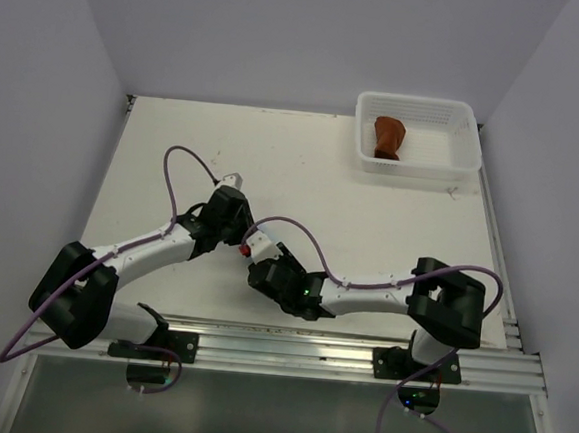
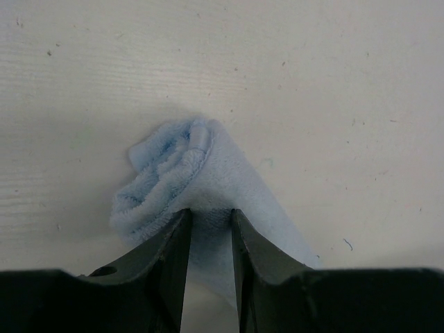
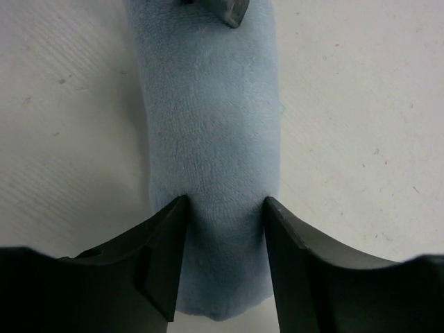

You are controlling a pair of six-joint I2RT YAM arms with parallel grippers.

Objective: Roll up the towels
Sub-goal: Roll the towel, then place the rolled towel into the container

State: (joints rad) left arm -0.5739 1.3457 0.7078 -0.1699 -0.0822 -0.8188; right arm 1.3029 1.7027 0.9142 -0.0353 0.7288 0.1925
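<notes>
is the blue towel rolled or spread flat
Rolled: the blue towel is a tight cylinder, its spiral end showing in the left wrist view.

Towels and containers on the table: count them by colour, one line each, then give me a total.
Light blue towel: 1, pinched by the left pincer and the right pincer
Rust-brown towel: 1, lying in the basket
White basket: 1
Total: 3 things, 2 of them towels
</notes>
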